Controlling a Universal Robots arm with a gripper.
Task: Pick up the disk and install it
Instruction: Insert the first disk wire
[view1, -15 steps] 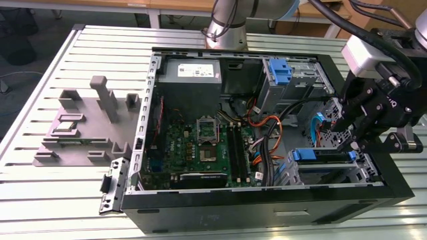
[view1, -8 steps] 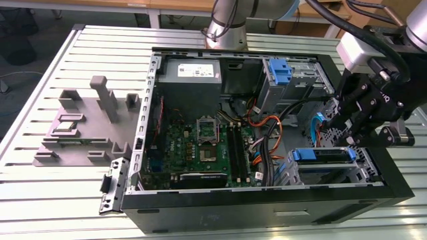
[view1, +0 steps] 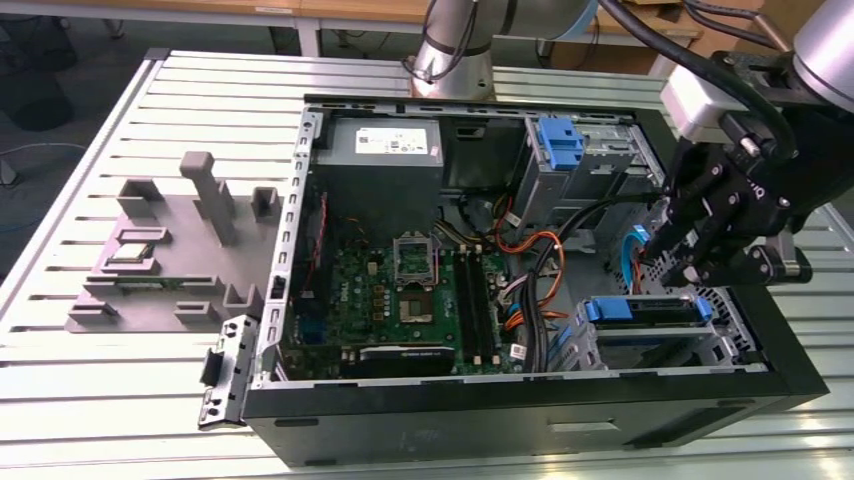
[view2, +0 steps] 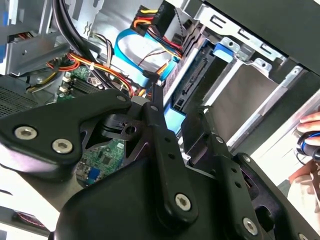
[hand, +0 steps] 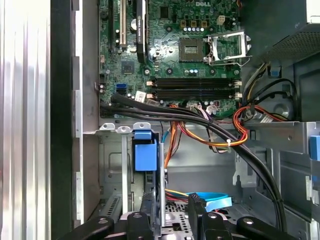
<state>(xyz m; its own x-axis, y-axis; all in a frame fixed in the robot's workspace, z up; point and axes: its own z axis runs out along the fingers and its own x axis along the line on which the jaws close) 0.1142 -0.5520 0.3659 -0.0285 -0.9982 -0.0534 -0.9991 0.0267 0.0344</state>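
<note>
Cables nr claw (tight bay)

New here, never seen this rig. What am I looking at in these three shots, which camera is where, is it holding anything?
It is one robot arm with a black gripper on its end. The exterior view comes from a camera off the arm and takes in the scene; both wrist views come from cameras riding near the arm's wrist, looking past the gripper into the work. On the slatted metal table lies an open computer case, with a grey moulded fixture beside it on the exterior view's left. Inside are the green motherboard and the disk, with blue rails, sitting in a bay. The gripper hangs right over that disk; whether it grips it, I cannot tell.
</note>
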